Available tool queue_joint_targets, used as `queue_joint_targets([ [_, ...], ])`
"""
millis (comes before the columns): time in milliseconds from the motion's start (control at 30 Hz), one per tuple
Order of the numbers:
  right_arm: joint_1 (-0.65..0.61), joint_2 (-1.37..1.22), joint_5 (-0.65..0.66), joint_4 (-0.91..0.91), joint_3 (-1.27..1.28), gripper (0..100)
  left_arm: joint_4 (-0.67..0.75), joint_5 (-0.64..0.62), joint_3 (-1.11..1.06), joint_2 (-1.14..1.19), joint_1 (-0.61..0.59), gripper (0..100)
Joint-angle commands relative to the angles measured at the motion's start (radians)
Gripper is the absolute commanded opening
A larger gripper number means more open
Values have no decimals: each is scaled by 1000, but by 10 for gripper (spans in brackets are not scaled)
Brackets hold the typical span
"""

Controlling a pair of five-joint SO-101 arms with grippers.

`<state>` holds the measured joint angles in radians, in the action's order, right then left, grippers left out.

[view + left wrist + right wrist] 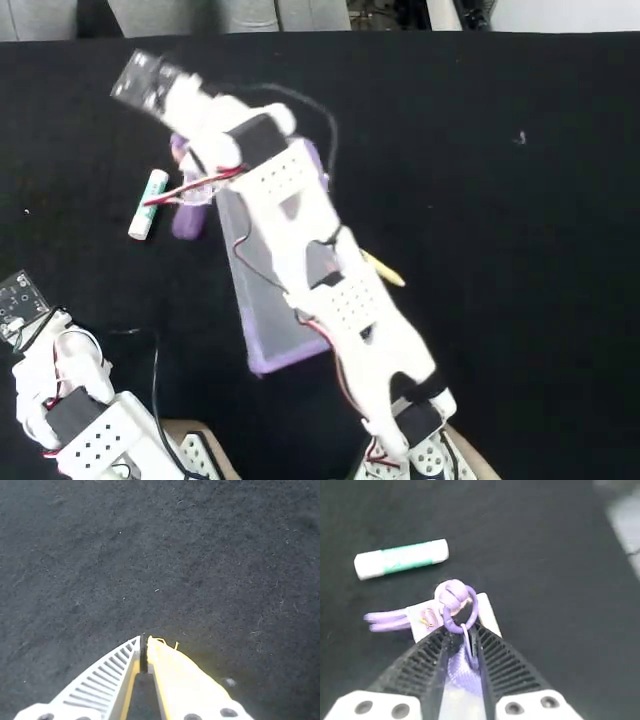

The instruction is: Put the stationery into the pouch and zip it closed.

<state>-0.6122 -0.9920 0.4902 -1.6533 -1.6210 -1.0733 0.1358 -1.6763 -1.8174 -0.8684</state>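
Gripping now: your right gripper (462,634) has its jaws pinched on the zip pull (468,639), just under the purple ring (460,611), at the end of the pouch (285,350) farthest from the arm bases.
Pouch: it lies flat on the black table (500,250), lengthwise beneath your right arm. The arm hides most of the zip line, so you cannot tell how far it is open.
Stationery: the glue stick (148,204) lies on the table near the ring end, outside the pouch. A yellow pencil (385,268) pokes out from under the arm on the other side; whether it sits in the pouch is unclear.
Left gripper (144,647): jaws closed on nothing, low over bare table, well apart from the pouch.
Step in hand: with the glue stick outside, you are probably working the zip open, early in the task.
Doing it well: draw the pull low along the zip line, not upward, or the unpinned pouch will likely drag with it. Consider pinning the near end with your left gripper.
Watch: keep your hold on the pull, since the ring would swivel, and steer clear of the glue stick.
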Motion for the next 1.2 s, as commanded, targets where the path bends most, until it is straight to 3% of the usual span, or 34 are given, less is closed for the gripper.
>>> queue_joint_targets([
  [0,60,211,-118,29,-51,11,9,-8,-21,-6,-2,30],
  [133,89,308,-264,48,-50,11,8,-8,-21,-6,28,30],
  [267,117,357,-368,51,-50,11,-63,-5,-21,-6,154,30],
  [400,129,387,-393,46,-50,11,-66,-6,5,-8,272,30],
  [567,129,414,-387,12,-50,11,-66,-12,229,-8,435,30],
  [667,129,435,-387,-11,-50,11,-69,-115,403,-8,522,31],
  [767,129,452,-387,-31,-50,11,-72,-262,519,-8,622,117],
  [933,127,456,-387,-37,-48,11,-68,-428,541,-8,811,400],
  [1167,114,472,-385,-72,-48,11,-49,-446,499,-8,993,435],
])
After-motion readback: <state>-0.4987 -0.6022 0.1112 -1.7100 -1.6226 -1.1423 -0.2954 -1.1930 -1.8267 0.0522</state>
